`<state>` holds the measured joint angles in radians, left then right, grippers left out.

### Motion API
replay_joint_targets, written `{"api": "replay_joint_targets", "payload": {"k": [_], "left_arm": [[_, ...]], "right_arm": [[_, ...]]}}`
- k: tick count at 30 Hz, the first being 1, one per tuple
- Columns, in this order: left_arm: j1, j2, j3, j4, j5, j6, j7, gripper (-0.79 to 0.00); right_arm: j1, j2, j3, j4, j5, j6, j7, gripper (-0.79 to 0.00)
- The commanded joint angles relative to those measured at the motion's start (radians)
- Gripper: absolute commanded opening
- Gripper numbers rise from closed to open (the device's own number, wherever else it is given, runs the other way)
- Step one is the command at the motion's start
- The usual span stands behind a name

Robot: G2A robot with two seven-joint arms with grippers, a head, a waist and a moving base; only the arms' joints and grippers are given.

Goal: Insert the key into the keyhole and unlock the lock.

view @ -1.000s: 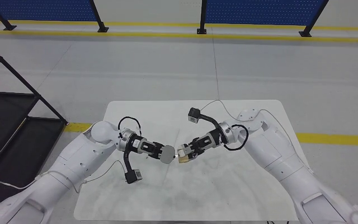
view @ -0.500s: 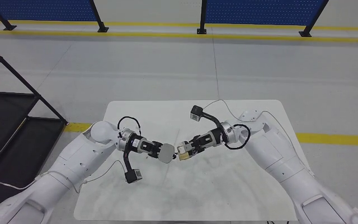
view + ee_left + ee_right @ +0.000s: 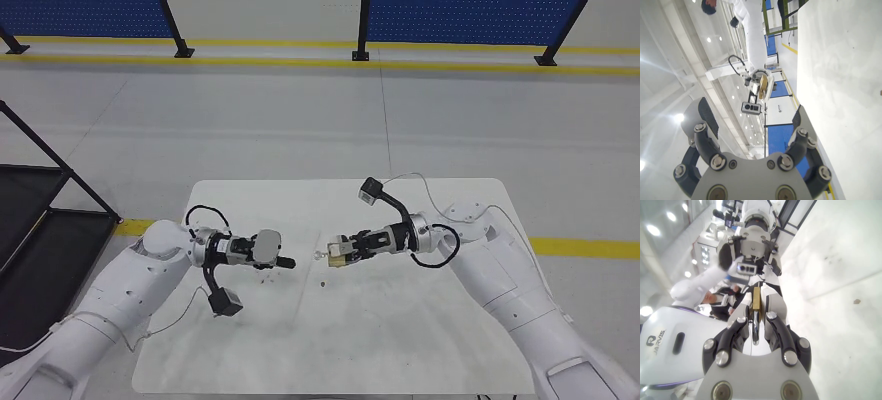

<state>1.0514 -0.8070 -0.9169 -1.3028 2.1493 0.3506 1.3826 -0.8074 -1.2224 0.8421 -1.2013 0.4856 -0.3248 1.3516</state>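
The right gripper [image 3: 757, 291] clamps the brass lock [image 3: 756, 302] by its sides, above the middle of the worktop [image 3: 420, 330], with the shackle toward the wrist. A thin silvery piece [image 3: 322, 255] juts from the lock's free end, too small to identify. The left gripper [image 3: 751, 108] faces the lock, well apart from it, jaws spread wide and empty.

Lock [image 3: 756, 298] in right claw [image 3: 757, 293] (above table [image 3: 420, 330]); left claw [image 3: 751, 108] opposite, apart.
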Motion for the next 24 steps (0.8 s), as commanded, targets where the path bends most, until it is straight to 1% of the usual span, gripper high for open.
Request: {"api": "replay_joint_targets", "payload": {"k": [1,14,15,16,17,19,20,22,24], "left_arm": [[-0.001,-0.007,0.005,0.016,-0.079,-0.065,0.007,0.0],[-0.001,-0.007,0.005,0.016,-0.079,-0.065,0.007,0.0],[0.005,-0.008,0.006,0.007,-0.102,-0.087,-0.006,0.0],[0.011,-0.009,0.003,-0.006,-0.13,-0.126,-0.025,0.0],[0.017,-0.005,0.0,-0.027,-0.135,-0.196,-0.035,0.0],[0.029,0.0,-0.012,-0.052,-0.15,-0.273,-0.054,0.0],[0.041,0.004,-0.013,-0.07,-0.166,-0.352,-0.062,0.0],[0.053,0.015,-0.036,-0.101,-0.177,-0.465,-0.114,0.0],[0.072,0.028,-0.053,-0.14,-0.179,-0.602,-0.158,0.0]], "right_arm": [[-0.003,0.001,0.003,-0.002,0.001,-0.002,-0.002,-0.785],[-0.003,0.001,0.003,-0.002,0.001,-0.002,-0.002,-0.785],[-0.003,0.001,0.003,-0.002,0.001,-0.002,-0.002,-0.785],[-0.003,0.001,0.003,-0.002,0.001,-0.002,-0.002,-0.785],[-0.003,0.001,0.003,-0.002,0.001,-0.002,-0.002,-0.785],[-0.003,0.001,0.003,-0.002,0.001,-0.002,-0.002,-0.785],[-0.003,0.001,0.003,-0.002,0.001,-0.002,-0.002,-0.785],[-0.003,0.001,0.003,-0.002,0.001,-0.002,-0.002,-0.785],[-0.003,0.001,0.003,-0.002,0.001,-0.002,-0.002,-0.785]]}}
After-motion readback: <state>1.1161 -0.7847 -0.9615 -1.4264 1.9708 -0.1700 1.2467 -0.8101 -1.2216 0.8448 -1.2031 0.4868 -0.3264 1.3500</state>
